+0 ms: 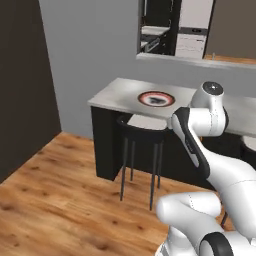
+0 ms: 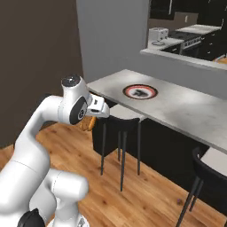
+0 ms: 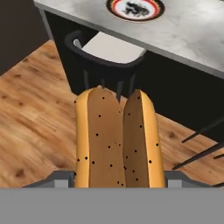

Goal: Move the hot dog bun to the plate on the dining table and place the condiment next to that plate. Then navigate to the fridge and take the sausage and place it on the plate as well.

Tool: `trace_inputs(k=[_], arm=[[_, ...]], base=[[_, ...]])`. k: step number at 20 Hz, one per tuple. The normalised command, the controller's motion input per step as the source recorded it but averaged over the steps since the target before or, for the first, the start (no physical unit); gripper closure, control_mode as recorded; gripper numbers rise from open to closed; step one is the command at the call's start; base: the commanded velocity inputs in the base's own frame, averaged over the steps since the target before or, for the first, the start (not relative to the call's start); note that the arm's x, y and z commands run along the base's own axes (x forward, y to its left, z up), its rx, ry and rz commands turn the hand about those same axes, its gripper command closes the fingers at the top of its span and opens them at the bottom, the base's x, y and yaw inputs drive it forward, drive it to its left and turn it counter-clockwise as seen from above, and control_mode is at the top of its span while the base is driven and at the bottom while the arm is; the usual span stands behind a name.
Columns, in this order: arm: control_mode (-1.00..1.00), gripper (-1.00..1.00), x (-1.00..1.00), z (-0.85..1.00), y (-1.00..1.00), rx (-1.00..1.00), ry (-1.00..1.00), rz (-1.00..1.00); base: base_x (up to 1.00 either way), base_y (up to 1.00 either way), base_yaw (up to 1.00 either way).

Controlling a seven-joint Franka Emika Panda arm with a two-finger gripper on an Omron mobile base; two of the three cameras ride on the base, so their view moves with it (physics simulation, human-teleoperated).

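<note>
Hand view: I see the bun (image 3: pixel 118 140) filling the middle and lower part of the frame, slit facing the camera, two tan-orange halves speckled with dark dots. It sits between the fingers, whose grey tips (image 3: pixel 57 178) show at either side of its lower end, so I report the fingers pinching the bun across its width. Above it, at the top of the frame, the plate (image 3: pixel 135 8) lies on the table (image 3: pixel 192 35), cut by the upper edge. A black stool with a pale seat (image 3: pixel 111 50) stands just under the table edge, between bun and plate in the frame. Wooden floor (image 3: pixel 30 127) shows on the left.

Right base view: the gripper (image 2: pixel 91 119) hangs at centre left, below the wrist, with an orange sliver of the bun (image 2: pixel 88 123) under it, held in the air above the floor and well short of the table (image 2: pixel 186 111). The plate (image 2: pixel 140 92) rests near the table's left end, pale centre with dark markings.

Left base view: the plate (image 1: pixel 156 98) sits upper centre on the table (image 1: pixel 115 97), the stool (image 1: pixel 142 125) below it. The arm (image 1: pixel 205 145) covers the lower right.
</note>
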Motion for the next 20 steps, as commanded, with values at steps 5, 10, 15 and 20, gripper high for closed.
trace_inputs(k=[5, 10, 15, 20], arm=[[1.00, 1.00, 0.00, 0.00, 0.00, 0.00, 0.00, 0.00], [1.00, 1.00, 0.00, 0.00, 0.00, 0.00, 0.00, 0.00], [1.00, 1.00, 0.00, 0.00, 0.00, 0.00, 0.00, 0.00], [1.00, 1.00, 0.00, 0.00, 0.00, 0.00, 0.00, 0.00]], base=[[0.59, 0.58, -0.44], [0.72, 0.55, -0.39], [0.81, 0.48, -0.24], [0.89, 0.39, -0.17]])
